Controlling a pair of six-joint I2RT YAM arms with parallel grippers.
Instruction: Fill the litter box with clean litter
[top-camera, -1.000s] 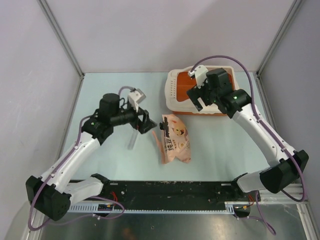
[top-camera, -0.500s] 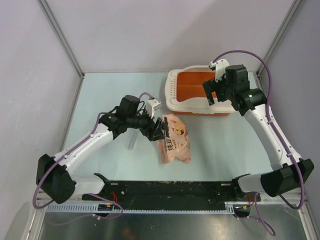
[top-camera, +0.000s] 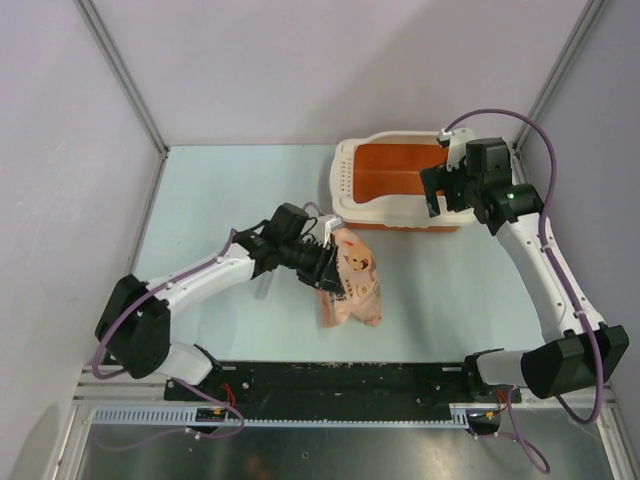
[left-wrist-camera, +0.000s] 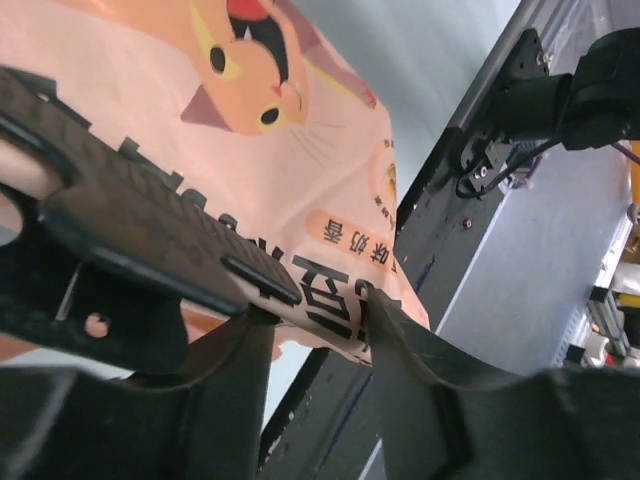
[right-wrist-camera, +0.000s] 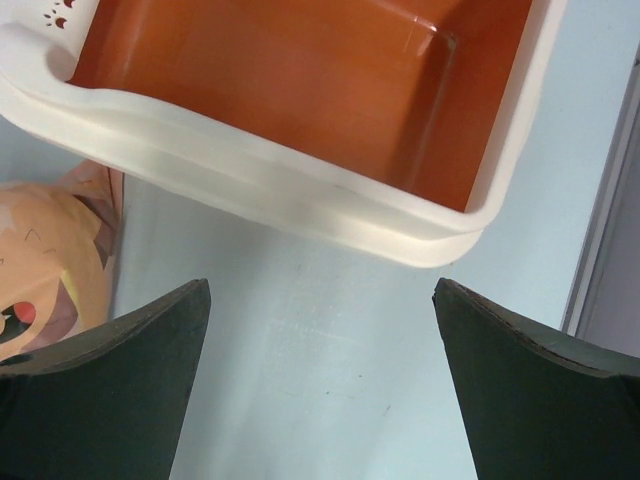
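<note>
left claw (left-wrist-camera: 318, 312) narrow on pink bag (left-wrist-camera: 300, 150), grip unclear | right claw (right-wrist-camera: 320, 292) wide, empty, near litter box (right-wrist-camera: 300, 205)

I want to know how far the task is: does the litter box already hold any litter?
No, in the right wrist view the part of the litter box floor that shows is bare orange, without granules.

Bright even light, soft shadows, right end effector (right-wrist-camera: 320, 290) dark.

bag (top-camera: 355, 282) on table (top-camera: 220, 190), litter box (top-camera: 380, 213) — behind
</note>
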